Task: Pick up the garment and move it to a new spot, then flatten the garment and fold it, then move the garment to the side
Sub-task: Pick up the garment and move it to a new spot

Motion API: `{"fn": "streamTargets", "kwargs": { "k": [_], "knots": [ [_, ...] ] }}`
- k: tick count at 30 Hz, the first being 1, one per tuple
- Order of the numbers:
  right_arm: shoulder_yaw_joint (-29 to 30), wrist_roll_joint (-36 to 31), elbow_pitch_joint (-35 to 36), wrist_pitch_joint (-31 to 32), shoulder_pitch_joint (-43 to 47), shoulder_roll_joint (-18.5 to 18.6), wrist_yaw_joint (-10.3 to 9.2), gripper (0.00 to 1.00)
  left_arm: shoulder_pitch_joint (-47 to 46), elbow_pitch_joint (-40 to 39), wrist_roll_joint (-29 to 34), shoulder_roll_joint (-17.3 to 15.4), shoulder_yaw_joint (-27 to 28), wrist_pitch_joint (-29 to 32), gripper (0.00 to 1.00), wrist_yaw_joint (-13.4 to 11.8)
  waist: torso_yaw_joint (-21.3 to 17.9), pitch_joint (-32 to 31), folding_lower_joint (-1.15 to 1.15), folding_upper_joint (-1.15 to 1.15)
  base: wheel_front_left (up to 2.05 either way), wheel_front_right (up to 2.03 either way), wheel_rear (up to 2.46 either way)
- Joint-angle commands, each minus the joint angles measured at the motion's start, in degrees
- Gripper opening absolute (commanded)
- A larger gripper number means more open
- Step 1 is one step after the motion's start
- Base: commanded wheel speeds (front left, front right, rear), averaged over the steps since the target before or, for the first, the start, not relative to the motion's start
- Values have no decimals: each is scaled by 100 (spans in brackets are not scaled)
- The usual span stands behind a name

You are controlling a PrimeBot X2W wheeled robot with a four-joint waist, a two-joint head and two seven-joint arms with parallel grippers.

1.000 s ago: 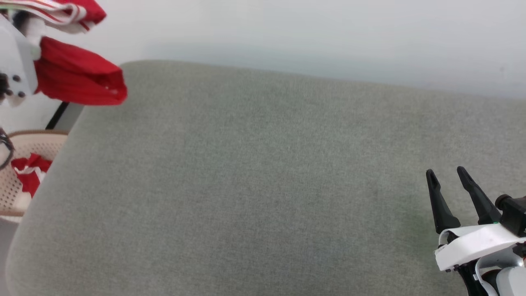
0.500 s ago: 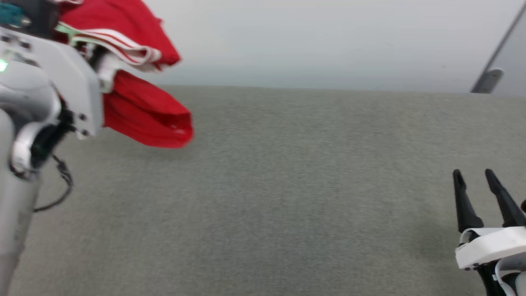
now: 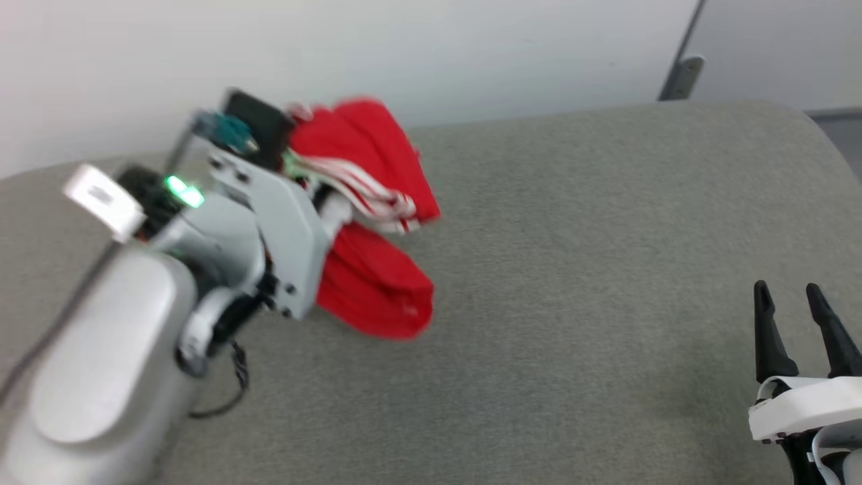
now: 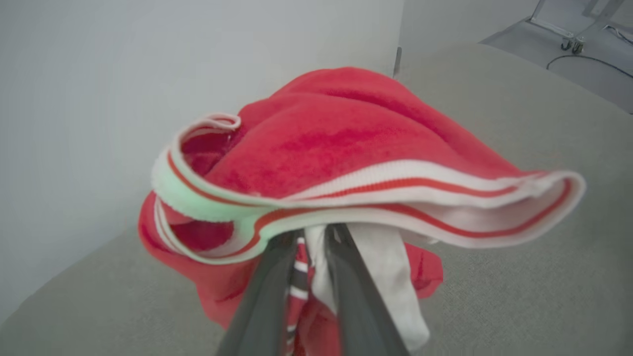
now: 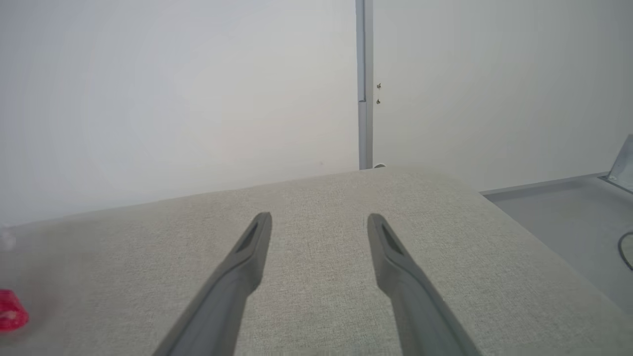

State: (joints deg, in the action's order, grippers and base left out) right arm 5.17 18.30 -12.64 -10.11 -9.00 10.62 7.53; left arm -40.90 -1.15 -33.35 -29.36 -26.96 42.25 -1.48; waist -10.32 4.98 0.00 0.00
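Observation:
The garment (image 3: pixel 377 300), red with white and red striped trim, hangs bunched from my left gripper (image 3: pixel 323 202) above the left part of the grey padded surface (image 3: pixel 592 222). Its lower red fold droops close to the fabric; I cannot tell if it touches. In the left wrist view the two fingers (image 4: pixel 269 291) stand close together, shut on white and striped cloth, and the garment (image 4: pixel 346 143) drapes over their tips. My right gripper (image 3: pixel 788 300) rests low at the right, open, nothing between its fingers (image 5: pixel 242 257). A red scrap of the garment (image 5: pixel 10 309) shows far left in the right wrist view.
A pale wall runs behind the padded surface. A grey metal post (image 3: pixel 680 77) stands at the back right corner. The surface's rounded right edge drops to a grey floor (image 5: pixel 568 212), where a black cable (image 5: pixel 624 249) lies.
The head camera has swung, so the whole picture shifted. Against the padded surface, my left arm has carried the garment from beyond its left edge to above it. The right gripper has shifted and turned.

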Motion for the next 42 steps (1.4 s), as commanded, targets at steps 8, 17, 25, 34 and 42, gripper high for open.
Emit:
{"fn": "streamTargets", "kwargs": {
  "k": [8,17,25,34,42],
  "knots": [
    [-143,73,-223,-195,-245,-105,-8,100,543,908,-63,352,-366,-270,0,106,-473,418,0,0,0,0,0],
    [-354,165,-492,-336,-422,-180,-8,100,565,2309,-193,820,-657,-469,0,332,-587,557,0,0,0,0,0],
    [-520,236,-685,-406,-537,-117,-8,100,338,3182,-248,1123,-802,-713,22,566,-551,473,0,0,0,0,0],
    [-586,237,-800,-416,-279,46,-8,100,317,2938,-417,1036,-778,-969,100,744,-222,-48,0,0,0,0,0],
    [-599,194,-675,-300,-20,108,-8,100,735,1993,-465,657,-501,-1455,100,624,168,-555,0,0,0,0,0]
  ]
}}
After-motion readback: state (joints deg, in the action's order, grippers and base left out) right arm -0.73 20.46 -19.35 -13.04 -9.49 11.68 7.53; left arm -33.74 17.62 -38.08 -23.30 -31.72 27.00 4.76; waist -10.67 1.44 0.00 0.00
